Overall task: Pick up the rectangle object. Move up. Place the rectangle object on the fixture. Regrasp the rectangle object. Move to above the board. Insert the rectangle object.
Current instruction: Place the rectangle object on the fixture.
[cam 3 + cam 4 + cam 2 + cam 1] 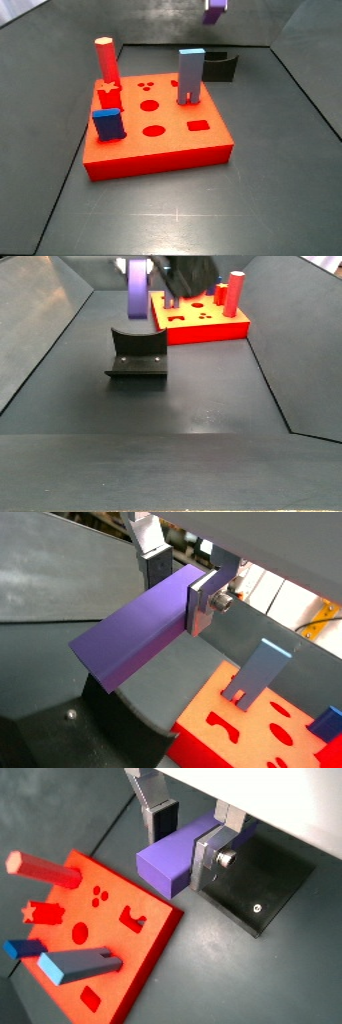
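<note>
The purple rectangle object sits between the two silver fingers of my gripper, which is shut on it; it also shows in a wrist view. In both side views the block hangs tilted in the air, just above the black fixture. The fixture lies right under the block. The gripper body is dark and mostly cut off at the frame edge. The red board lies beside the fixture.
On the board stand a red post, a grey-blue post with a light-blue top and a short dark-blue block. A red star piece sits in its hole. Dark sloping walls enclose the floor.
</note>
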{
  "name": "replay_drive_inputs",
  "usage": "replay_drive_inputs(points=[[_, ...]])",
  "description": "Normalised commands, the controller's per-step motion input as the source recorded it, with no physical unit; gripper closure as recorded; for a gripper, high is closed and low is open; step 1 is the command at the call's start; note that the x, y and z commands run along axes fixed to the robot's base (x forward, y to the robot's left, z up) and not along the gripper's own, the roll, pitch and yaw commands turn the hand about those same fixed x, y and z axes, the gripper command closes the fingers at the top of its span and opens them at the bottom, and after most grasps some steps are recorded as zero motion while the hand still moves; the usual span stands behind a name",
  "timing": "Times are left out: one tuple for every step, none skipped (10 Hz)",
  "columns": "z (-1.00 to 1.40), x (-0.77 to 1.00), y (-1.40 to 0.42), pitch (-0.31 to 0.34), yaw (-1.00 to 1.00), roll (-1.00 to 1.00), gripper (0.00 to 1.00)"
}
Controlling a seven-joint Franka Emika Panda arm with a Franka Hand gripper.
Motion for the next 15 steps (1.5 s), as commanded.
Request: replay_drive_inputs(points=[[-1.0, 0.14, 0.14, 0.164, -0.03, -0.86, 1.0], [-1.0, 0.15, 0.13, 0.177, -0.05, -0.75, 1.0], [-1.0, 0.16, 0.14, 0.175, -0.09, -0.53, 1.0], [-1.0, 0.16, 0.14, 0.156, -0.12, -0.36, 1.0], [-1.0, 0.17, 0.13, 0.115, -0.15, -0.22, 1.0], [-1.0, 0.17, 0.14, 0.094, -0.16, -0.19, 1.0], [-0.74, 0.14, 0.11, 0.051, -0.17, -0.17, 1.0], [-0.61, 0.13, 0.1, 0.036, -0.16, -0.16, 1.0], [-0.42, 0.11, 0.08, 0.015, -0.15, -0.16, 1.0], [-0.28, 0.08, 0.08, -0.016, -0.13, -0.13, 1.0], [-0.26, 0.06, 0.1, -0.03, -0.12, -0.12, 1.0], [-0.26, 0.06, 0.1, -0.031, -0.1, -0.11, 1.0], [-0.26, 0.06, 0.1, -0.031, -0.08, -0.11, 1.0], [-0.17, 0.0, -0.5, 0.0, 0.0, 0.0, 1.0], [0.0, 0.0, 0.0, 0.0, 0.0, 0.0, 0.0]])
